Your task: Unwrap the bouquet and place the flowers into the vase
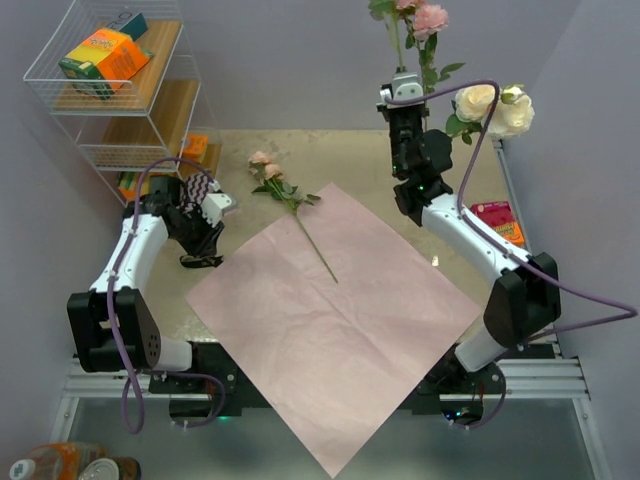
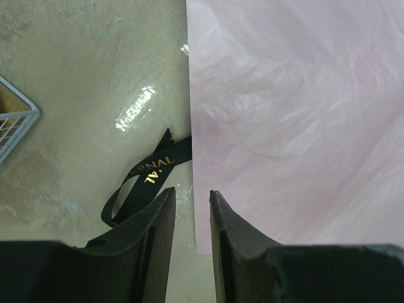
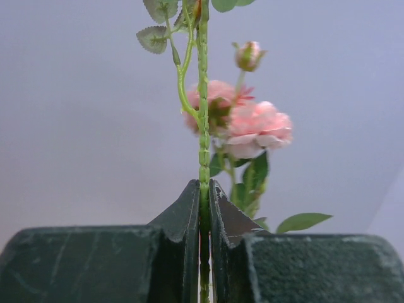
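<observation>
slip risk: pink rose (image 3: 252,123) is pinched by its thin stem (image 3: 203,126) alone in the right fingers (image 3: 197,205), pressed tight, and held upright at the far right of the table (image 1: 350,160); it could be pivoted or dropped when tilted. vase cannot be made out in any view, so the mouth could be missed. cream roses (image 1: 495,108) just beside the right arm (image 1: 470,235) could be knocked. loose rose (image 1: 290,200) lies on the spread lilac paper (image 1: 340,330), which could be dragged. black ribbon (image 2: 148,177) could be snagged by the left fingers (image 1: 200,258), part spread, empty.
</observation>
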You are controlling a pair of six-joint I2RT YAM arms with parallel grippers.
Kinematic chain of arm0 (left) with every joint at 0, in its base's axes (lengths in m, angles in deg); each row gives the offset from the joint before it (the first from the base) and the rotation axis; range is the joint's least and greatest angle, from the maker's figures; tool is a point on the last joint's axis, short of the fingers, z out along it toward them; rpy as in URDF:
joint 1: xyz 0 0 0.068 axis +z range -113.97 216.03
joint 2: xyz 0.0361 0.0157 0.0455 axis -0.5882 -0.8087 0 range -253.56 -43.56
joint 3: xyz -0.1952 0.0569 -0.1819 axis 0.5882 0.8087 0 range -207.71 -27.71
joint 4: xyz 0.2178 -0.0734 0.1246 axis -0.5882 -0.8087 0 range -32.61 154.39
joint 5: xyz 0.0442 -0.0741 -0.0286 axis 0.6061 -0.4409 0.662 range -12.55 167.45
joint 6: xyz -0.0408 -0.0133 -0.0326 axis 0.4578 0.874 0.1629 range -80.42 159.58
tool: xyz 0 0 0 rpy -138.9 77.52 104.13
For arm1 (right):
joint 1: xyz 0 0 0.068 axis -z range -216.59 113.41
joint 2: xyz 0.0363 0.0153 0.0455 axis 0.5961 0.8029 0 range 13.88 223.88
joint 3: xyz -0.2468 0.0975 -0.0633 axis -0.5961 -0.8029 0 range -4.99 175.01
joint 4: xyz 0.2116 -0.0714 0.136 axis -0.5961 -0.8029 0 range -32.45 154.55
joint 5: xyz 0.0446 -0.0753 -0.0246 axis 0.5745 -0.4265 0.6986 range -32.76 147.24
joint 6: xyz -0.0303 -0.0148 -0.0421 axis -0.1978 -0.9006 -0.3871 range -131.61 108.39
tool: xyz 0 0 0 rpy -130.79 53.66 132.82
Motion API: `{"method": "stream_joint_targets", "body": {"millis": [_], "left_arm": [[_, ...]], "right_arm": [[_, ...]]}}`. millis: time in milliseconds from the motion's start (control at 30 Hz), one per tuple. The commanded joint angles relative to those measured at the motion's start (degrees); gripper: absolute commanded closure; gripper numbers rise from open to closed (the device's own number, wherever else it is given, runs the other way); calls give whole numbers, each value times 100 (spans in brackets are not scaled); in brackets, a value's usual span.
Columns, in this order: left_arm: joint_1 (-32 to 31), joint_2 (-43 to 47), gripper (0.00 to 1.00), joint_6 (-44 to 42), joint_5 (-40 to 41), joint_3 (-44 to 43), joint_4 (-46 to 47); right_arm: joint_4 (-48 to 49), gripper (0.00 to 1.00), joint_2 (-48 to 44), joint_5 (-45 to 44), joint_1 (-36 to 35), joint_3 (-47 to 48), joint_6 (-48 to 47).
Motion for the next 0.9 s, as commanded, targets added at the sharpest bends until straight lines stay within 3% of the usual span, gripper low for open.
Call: {"method": "stream_joint_targets", "body": {"millis": [0,333,867], "left_arm": [[55,-104,67,-91,-149,-209,33],[55,-447,67,-134,-131,-279,113],[72,-817,67,-179,-114,-227,253]], "right_arm": [[1643,100,498,-482,291,699,-583],[3103,100,1492,-851,607,1834,-1181],[3341,100,1896,-438,1100,2485,-1286]]}}
